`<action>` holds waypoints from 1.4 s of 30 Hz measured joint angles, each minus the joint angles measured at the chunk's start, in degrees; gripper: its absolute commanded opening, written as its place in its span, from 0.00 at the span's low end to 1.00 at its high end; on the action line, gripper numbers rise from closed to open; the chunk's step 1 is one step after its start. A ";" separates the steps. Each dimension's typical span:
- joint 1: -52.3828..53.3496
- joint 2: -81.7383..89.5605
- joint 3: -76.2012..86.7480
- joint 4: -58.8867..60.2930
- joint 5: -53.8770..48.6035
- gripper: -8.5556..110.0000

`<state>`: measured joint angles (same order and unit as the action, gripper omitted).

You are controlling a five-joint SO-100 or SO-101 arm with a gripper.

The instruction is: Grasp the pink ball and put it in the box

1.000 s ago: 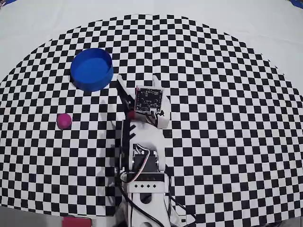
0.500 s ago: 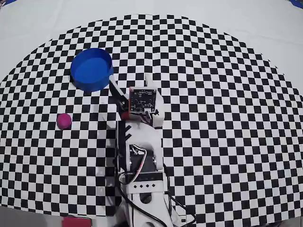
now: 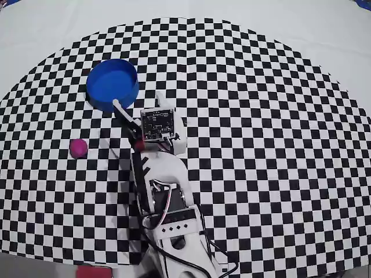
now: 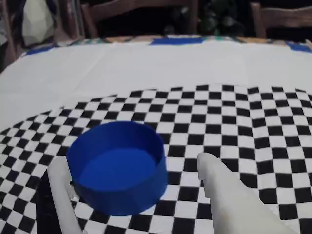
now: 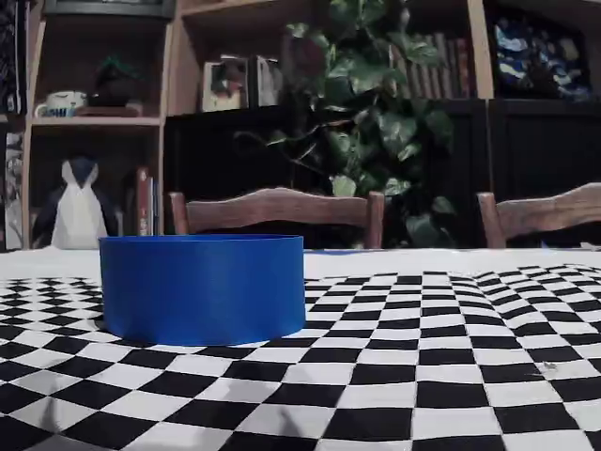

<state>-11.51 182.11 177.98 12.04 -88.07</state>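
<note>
Checkered tabletop (image 3: 278,145). Pink ball (image 3: 78,147) near left edge, overhead view: looks light, rolls easily; pinch across middle. Fingers (image 4: 222,195) spread wide, empty, facing box (image 3: 112,84).

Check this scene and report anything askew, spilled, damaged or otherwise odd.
Nothing stands out. The box sits upright and empty on the checkered mat; the pink ball rests on the mat, apart from it. The open gripper holds nothing.

My white arm (image 3: 165,174) carries a black circuit board (image 3: 156,123) and white fingers (image 4: 229,195). The box (image 3: 112,84) is bright blue; the pink ball (image 3: 78,147) magenta. The mat (image 3: 278,145) is black-and-white checked on a pale cloth (image 3: 324,29).
</note>
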 measured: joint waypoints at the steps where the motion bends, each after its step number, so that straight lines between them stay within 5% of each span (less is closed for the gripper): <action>1: -1.23 0.00 0.00 0.00 0.00 0.33; 42: -23.64 -2.46 0.00 0.00 0.00 0.33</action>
<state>-35.16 179.65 177.98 12.04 -88.07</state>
